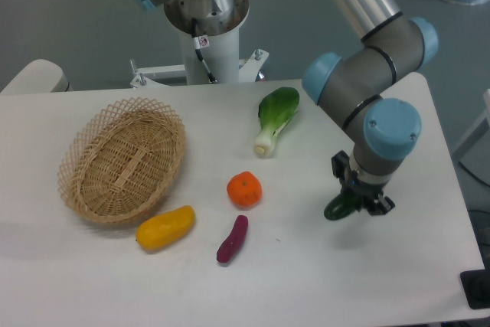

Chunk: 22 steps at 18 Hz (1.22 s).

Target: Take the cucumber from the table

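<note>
The cucumber (338,207) is a short, glossy dark green piece at the right of the white table (429,120). My gripper (358,201) is shut on it, holding its right end, with the left end sticking out toward the lower left. The fingers are visible below the blue wrist joint. The cucumber is held clear of the tabletop.
A wicker basket (122,160) lies at the left. In front and to the right of it are a yellow vegetable (164,227), a purple eggplant-like piece (232,239) and an orange (244,189). A bok choy (275,117) lies at the back centre. The robot base (205,24) stands behind the table.
</note>
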### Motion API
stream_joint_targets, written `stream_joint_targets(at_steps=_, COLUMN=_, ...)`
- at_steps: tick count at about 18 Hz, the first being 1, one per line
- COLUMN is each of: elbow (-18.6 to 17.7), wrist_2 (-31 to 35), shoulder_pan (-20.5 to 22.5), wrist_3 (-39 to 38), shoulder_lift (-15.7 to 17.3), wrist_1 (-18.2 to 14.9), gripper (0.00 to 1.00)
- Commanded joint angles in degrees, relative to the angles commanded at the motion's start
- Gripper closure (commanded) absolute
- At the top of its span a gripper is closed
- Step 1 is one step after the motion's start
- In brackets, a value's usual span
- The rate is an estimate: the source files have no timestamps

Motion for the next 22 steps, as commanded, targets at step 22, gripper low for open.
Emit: stream_joint_targets(at_steps=22, elbow=8.6, wrist_2=0.5, shoulder_pan=-2.4, wrist_3=-4.2, shoulder_lift=-6.3, wrist_1=-2.8, gripper=0.89)
